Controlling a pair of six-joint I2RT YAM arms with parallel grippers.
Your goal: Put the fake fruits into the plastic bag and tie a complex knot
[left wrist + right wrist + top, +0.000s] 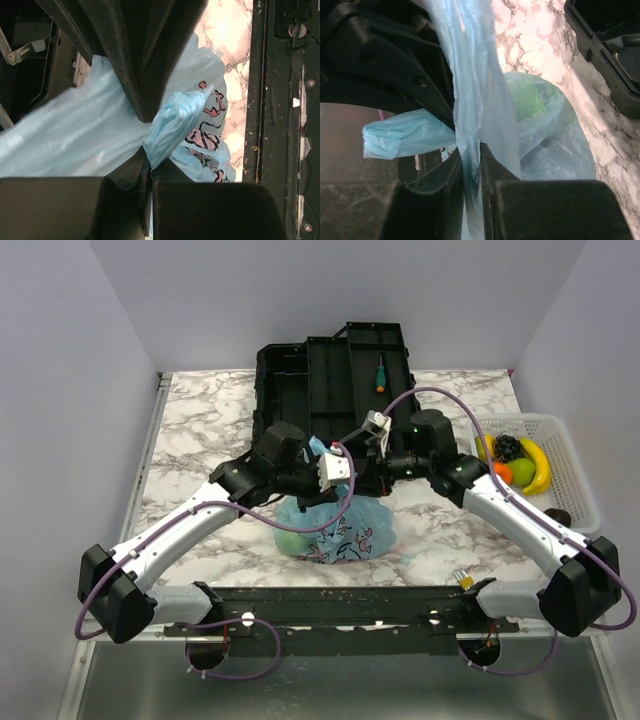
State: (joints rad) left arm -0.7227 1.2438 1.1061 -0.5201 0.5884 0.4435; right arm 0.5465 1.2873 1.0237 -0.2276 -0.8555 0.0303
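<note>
The light-blue plastic bag (338, 528) with its pink print lies in the middle of the table, and a green fruit (536, 99) shows through its skin. Both grippers meet just above it. My left gripper (148, 159) is shut on a twisted strip of the bag (175, 120). My right gripper (470, 156) is shut on a flat band of the bag (470, 90) that runs up from it. In the top view the left gripper (322, 480) and right gripper (372, 468) hide the bag's neck, so I cannot make out a knot. More fake fruits (521, 466) lie in the basket.
A white mesh basket (572, 465) stands at the right edge of the table. A black open case (320, 370) lies at the back, with a green-handled screwdriver (380, 373) on it. A black rail (340, 602) runs along the near edge.
</note>
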